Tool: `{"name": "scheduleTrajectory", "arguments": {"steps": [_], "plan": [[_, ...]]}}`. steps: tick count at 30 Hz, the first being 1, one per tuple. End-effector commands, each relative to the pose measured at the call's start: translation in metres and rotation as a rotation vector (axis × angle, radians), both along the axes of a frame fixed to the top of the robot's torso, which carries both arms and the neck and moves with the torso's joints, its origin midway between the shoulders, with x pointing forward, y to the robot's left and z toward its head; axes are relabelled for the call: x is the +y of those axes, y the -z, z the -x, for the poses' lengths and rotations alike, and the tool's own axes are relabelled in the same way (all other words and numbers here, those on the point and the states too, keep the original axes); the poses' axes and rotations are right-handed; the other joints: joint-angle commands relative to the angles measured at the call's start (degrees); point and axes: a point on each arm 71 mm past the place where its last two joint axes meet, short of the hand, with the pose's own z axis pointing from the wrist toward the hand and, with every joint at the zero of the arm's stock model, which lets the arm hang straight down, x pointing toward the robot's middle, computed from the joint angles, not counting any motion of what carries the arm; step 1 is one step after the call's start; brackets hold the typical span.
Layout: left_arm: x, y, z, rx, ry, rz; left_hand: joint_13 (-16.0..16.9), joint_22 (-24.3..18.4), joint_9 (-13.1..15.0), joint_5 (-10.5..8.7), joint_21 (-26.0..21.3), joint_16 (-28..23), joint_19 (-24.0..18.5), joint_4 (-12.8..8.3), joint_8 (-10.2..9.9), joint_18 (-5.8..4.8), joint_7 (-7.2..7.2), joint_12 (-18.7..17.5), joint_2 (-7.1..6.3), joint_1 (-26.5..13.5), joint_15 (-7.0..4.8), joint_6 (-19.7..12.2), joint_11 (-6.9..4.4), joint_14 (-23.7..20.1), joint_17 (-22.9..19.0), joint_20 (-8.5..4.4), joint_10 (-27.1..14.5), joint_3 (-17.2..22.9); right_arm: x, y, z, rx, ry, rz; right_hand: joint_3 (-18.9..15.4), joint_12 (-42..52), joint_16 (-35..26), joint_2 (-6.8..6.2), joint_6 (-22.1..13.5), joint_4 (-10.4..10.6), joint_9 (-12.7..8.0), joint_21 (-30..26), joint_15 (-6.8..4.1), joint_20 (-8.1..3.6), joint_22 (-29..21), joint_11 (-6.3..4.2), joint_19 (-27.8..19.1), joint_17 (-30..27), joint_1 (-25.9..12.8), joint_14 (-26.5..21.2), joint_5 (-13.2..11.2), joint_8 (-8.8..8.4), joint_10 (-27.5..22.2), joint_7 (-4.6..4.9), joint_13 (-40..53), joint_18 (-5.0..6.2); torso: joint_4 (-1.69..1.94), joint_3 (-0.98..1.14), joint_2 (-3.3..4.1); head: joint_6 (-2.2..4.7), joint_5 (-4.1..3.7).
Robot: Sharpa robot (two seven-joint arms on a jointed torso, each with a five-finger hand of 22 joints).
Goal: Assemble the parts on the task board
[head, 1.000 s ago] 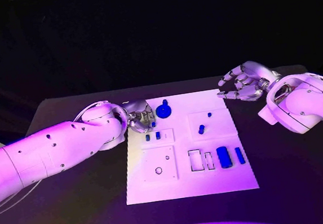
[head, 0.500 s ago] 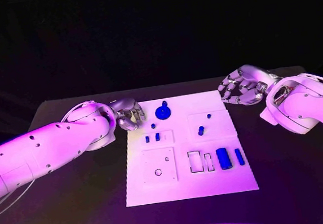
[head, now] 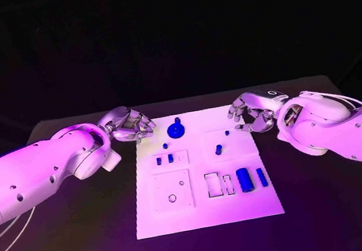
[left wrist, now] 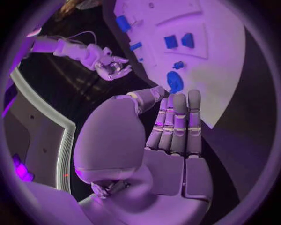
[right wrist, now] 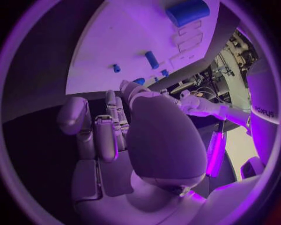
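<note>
Board [head: 203, 208] lies mid-counter with blue parts [head: 243, 177] on it; left hand [head: 126, 124] and right hand [head: 251, 113] flank its far corners, fingers loosely curled, holding nothing; best approach one part squarely, slowly.

left arm [head: 32, 176]: reaches in low | left hand [head: 126, 124]: fingers straight, side by side, holding nothing | right arm [head: 348, 132]: bent inward | right hand [head: 254, 113]: fingers curled, seemingly nothing held
</note>
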Motion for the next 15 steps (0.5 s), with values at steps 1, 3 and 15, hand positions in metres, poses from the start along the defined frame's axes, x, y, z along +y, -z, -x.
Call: {"name": "scheduleTrajectory", "arguments": {"steps": [1,3,15], "plan": [[-0.003,-0.011,0.003,0.040,0.006,0.361,0.07,-0.75,-0.07,-0.06,-1.13,-1.19,-0.55,0.27,-0.42,0.66,0.16,0.53,0.57,-0.19,0.06,-0.24,0.08,-0.73,-0.71,0.13,-0.62,-1.03,0.007,0.007,0.000,-0.040,-0.040,0.154,0.20,-0.57,0.38,-0.46,-0.39,-0.05,-0.11,0.20,0.27,-0.13,0.12,0.23,0.38,0.17,-0.10,2.44,-0.34,-0.40,-0.38,-0.23,-0.68,0.64,0.05,-0.05,-0.01,0.11,-0.39],[-0.002,-0.012,0.004,0.047,0.001,0.406,0.05,-1.09,-0.05,-0.05,-1.65,-1.62,-0.60,0.33,-0.41,0.66,0.16,0.68,0.63,-0.12,0.09,-0.22,0.11,-0.92,-0.95,0.17,-0.73,-1.40,0.011,0.010,-0.001,-0.050,-0.039,0.174,0.17,-0.81,0.55,-0.44,-0.42,-0.03,-0.13,0.55,0.23,-0.16,0.36,0.21,0.53,0.44,-0.22,2.53,-0.48,-0.48,-0.42,-0.25,-1.03,0.58,-0.03,0.00,-0.01,0.10,-0.32],[-0.002,-0.018,0.011,0.054,-0.001,0.519,0.05,-1.50,0.02,-0.05,-2.27,-2.24,-0.56,0.19,-0.27,0.67,0.24,1.01,0.84,0.29,0.10,0.05,0.13,-1.18,-1.31,0.16,-0.67,-1.82,0.025,0.021,-0.007,-0.052,-0.042,0.226,0.42,-1.71,0.66,0.05,0.16,-0.02,-0.10,1.28,0.31,-0.19,0.90,0.21,1.01,0.56,-0.42,2.66,-0.50,-0.44,-0.39,-0.30,-2.54,0.43,0.31,-0.17,0.06,0.06,-0.94]]}}
